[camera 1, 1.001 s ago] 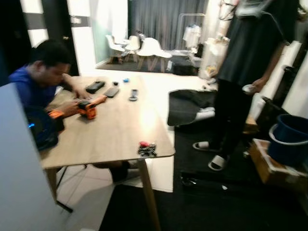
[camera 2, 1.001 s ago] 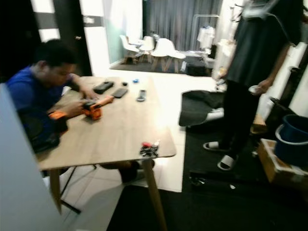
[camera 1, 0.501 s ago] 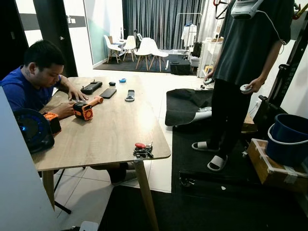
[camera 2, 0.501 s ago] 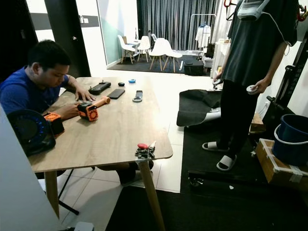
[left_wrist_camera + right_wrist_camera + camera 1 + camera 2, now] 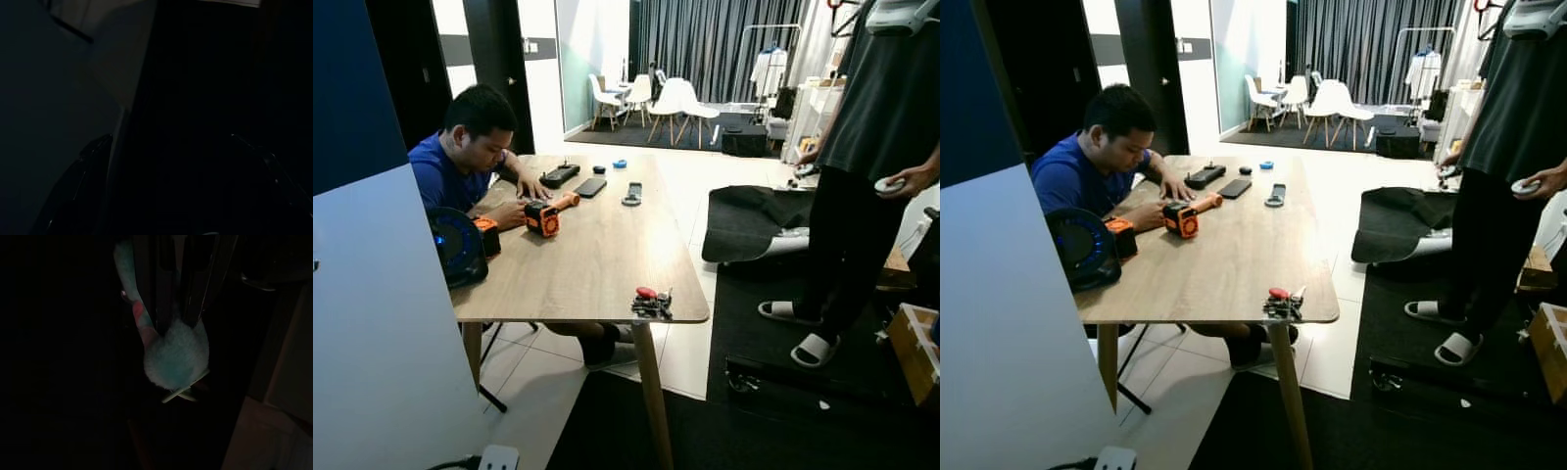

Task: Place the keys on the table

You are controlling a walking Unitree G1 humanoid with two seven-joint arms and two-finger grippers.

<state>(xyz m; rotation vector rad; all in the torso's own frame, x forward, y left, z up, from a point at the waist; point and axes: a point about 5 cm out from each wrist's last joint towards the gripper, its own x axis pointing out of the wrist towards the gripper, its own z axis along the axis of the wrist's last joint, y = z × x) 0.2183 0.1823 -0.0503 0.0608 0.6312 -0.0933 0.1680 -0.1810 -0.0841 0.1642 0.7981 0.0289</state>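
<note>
1. The right gripper point(image 5: 178, 316) is clamped on the top of a fluffy teal pompom fob point(image 5: 176, 355), its two black fingers close together. The wrist view is very dark. A teal strap point(image 5: 128, 271) runs back beside the fingers. A pale sliver sticks out under the ball, but I cannot make out any keys on it.
2. The fob's long axis follows the fingers, ball end pointing away from the wrist.
3. The left gripper point(image 5: 178, 147) is slack, its fingers spread wide with nothing between them, in deep shade.
4. The wooden table point(image 5: 597, 264) stands ahead of the robot, well apart. I judge the carrying is under way. The approach, the reach over the tabletop and the release are all left.
5. A dark bunch of keys with a red tag point(image 5: 651, 304) already lies flat at the table's near corner, above the leg. It lies roughly along the table's near edge, red tag toward the table's middle.
6. At the table's left side a seated person point(image 5: 470, 157) handles an orange tool point(image 5: 546, 215). Another person point(image 5: 871, 147) stands off the table's open side.
</note>
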